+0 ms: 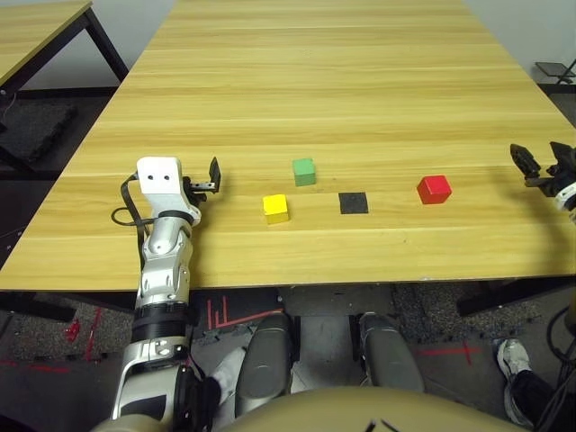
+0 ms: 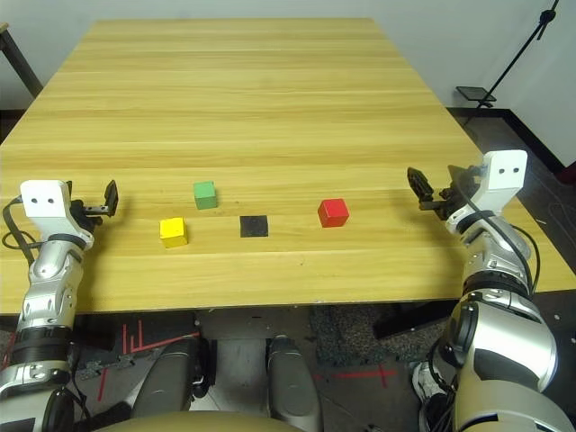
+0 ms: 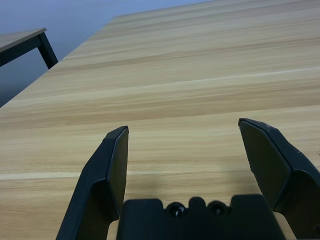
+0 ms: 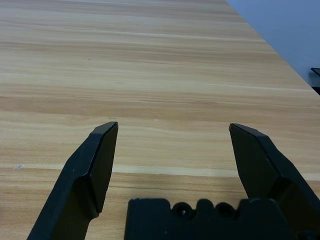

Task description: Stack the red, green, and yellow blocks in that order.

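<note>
Three cubes sit apart on the wooden table (image 1: 342, 72), near its front. The red block (image 1: 434, 189) is rightmost, the green block (image 1: 304, 171) lies left of centre, and the yellow block (image 1: 275, 209) sits just in front of and left of the green one. My left gripper (image 1: 209, 183) hovers low over the table, left of the yellow block, open and holding nothing; its wrist view has bare wood between the fingers (image 3: 112, 165). My right gripper (image 2: 436, 187) is open too, right of the red block, near the table's right edge.
A flat black square patch (image 1: 354, 202) lies on the table between the yellow and red blocks. A second table (image 1: 36, 27) stands off to the far left. A black stand (image 2: 517, 58) rises beyond the right edge. A shoe (image 1: 515, 360) shows on the floor.
</note>
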`<action>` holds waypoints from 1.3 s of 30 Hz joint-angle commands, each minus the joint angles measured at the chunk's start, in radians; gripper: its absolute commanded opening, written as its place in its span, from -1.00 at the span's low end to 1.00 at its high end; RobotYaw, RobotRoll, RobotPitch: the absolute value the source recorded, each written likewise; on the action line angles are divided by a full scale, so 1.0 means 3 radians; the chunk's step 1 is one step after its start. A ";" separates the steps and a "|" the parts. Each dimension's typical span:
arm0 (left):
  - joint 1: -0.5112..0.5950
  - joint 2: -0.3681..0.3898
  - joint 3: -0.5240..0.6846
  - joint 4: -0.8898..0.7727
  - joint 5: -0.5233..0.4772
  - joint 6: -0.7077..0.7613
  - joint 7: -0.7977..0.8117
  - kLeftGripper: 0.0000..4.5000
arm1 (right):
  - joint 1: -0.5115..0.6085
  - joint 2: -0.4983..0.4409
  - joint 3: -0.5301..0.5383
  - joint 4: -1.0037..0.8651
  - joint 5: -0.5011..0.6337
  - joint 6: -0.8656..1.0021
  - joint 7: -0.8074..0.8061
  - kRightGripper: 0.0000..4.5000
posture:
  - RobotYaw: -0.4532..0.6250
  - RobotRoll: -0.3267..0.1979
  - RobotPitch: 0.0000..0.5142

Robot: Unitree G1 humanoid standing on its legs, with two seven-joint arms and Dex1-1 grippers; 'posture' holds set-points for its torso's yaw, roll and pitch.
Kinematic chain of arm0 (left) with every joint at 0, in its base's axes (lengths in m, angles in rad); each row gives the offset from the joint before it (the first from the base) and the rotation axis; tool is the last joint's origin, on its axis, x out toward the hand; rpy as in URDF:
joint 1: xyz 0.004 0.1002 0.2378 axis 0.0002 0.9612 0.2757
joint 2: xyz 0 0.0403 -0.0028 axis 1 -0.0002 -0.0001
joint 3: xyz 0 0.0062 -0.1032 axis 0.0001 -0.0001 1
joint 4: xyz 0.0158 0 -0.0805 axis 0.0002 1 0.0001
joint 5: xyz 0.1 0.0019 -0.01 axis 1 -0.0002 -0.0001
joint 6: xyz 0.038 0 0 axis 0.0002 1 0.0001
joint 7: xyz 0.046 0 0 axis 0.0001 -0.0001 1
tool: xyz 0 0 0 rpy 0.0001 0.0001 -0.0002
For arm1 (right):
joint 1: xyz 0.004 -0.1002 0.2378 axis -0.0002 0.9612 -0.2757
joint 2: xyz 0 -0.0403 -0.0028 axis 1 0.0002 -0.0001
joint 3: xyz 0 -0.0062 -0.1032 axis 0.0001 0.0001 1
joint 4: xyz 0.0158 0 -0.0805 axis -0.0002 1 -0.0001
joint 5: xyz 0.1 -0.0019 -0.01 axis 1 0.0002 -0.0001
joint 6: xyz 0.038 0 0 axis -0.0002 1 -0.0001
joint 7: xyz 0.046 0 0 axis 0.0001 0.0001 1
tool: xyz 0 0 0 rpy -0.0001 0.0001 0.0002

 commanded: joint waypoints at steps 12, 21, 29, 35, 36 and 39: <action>-0.0249 0.0605 -0.0186 -0.1373 -0.0817 0.1395 -0.0973 0.99 | -0.0441 -0.0545 0.0679 -0.0166 -0.0485 0.0445 0.1243 1.00 | 0.20 -0.31 -0.57; -0.0786 0.1100 -0.0471 -0.1672 -0.1234 0.2108 -0.1638 0.99 | -0.0965 -0.0440 0.1557 -0.0243 -0.1014 0.0159 0.2803 1.00 | 0.27 -0.42 -0.66; -0.0708 0.0995 -0.0714 -0.1714 -0.1037 0.2000 -0.1644 0.99 | -0.1191 -0.0124 0.1799 -0.0108 -0.1232 -0.0149 0.2858 1.00 | 0.36 -0.44 -0.68; -0.0583 0.1028 -0.0865 -0.1795 -0.0976 0.2060 -0.1739 0.99 | -0.1263 -0.0036 0.2003 0.0000 -0.1454 -0.0378 0.2864 1.00 | 0.43 -0.46 -0.66; -0.0568 0.1042 -0.0885 -0.1798 -0.0967 0.2072 -0.1757 0.99 | -0.1273 -0.0024 0.2030 0.0014 -0.1489 -0.0411 0.2850 1.00 | 0.44 -0.46 -0.66; -0.0542 0.1075 -0.0941 -0.1805 -0.0936 0.2093 -0.1797 0.99 | -0.1315 0.0016 0.2114 0.0059 -0.1610 -0.0475 0.2749 1.00 | 0.47 -0.48 -0.64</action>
